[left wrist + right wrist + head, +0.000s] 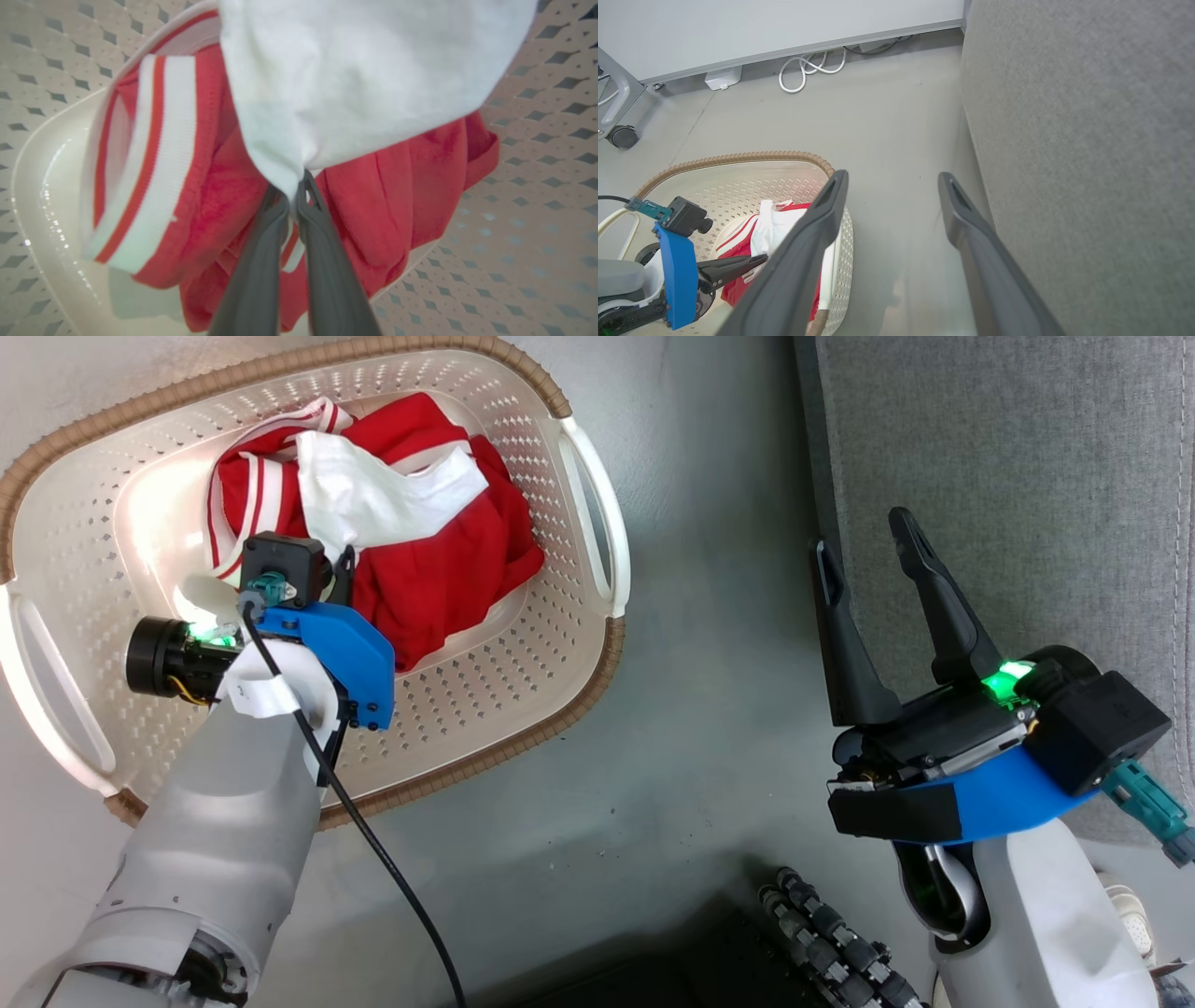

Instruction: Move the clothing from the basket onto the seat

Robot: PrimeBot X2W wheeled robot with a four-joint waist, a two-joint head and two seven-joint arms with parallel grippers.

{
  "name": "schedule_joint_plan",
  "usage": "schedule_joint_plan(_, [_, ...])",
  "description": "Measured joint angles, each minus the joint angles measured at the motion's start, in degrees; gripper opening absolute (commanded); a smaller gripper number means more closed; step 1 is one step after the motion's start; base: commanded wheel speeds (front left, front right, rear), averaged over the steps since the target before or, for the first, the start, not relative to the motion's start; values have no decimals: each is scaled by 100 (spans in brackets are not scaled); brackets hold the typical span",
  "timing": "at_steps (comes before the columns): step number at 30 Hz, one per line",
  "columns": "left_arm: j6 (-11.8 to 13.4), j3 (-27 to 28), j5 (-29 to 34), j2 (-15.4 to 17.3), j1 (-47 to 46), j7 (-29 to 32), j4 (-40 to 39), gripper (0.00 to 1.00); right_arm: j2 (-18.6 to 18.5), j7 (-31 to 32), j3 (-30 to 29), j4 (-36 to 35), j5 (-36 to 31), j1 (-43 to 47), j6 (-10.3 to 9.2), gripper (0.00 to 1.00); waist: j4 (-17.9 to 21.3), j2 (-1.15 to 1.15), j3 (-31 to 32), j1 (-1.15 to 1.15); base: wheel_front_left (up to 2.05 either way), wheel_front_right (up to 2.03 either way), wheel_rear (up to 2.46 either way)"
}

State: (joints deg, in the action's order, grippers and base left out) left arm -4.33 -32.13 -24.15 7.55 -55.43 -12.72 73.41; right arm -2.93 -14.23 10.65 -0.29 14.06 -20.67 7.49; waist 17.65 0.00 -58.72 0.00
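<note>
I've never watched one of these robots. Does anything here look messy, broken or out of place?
Nothing looks broken or spilled. The clothing lies crumpled in a heap in the basket, where the left gripper pinches its white panel. A white cable lies in loose loops on the floor by the wall.

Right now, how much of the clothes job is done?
Done: nothing yet; no clothing lies on the part of the seat in view. In hand: the left gripper, jaws shut, pinches a white fold of the clothing inside the basket. The right gripper hangs beside the seat, jaws open and empty. Left: lift the clothing out, carry it across and lay it on the seat.
</note>
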Motion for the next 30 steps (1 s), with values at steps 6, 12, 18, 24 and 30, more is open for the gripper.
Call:
schedule_joint_plan(6, [-9,-13,-26,21,-26,-51,13,0,0,-4,20,9,7,-30,0,100,1,0,19,0,0,0,0])
schedule_joint_plan(12, [-25,-40,-62,7,-24,-102,23,0,0,-22,18,120,-10,-87,0,100,-41,0,131,0,0,0,0])
schedule_joint_plan(18, [-74,-113,-79,-81,74,-163,19,0,0,-21,-41,309,-114,-108,0,100,-140,0,466,0,0,0,0])
schedule_joint_plan(24, [-134,-165,-116,-208,382,-212,-101,0,2,57,-142,516,-265,-62,0,100,-281,0,1033,0,0,0,0])
schedule_joint_plan(30, [-221,-255,-100,-330,823,-227,-508,0,3,213,-261,709,-420,175,0,100,-460,0,1754,0,0,0,0])
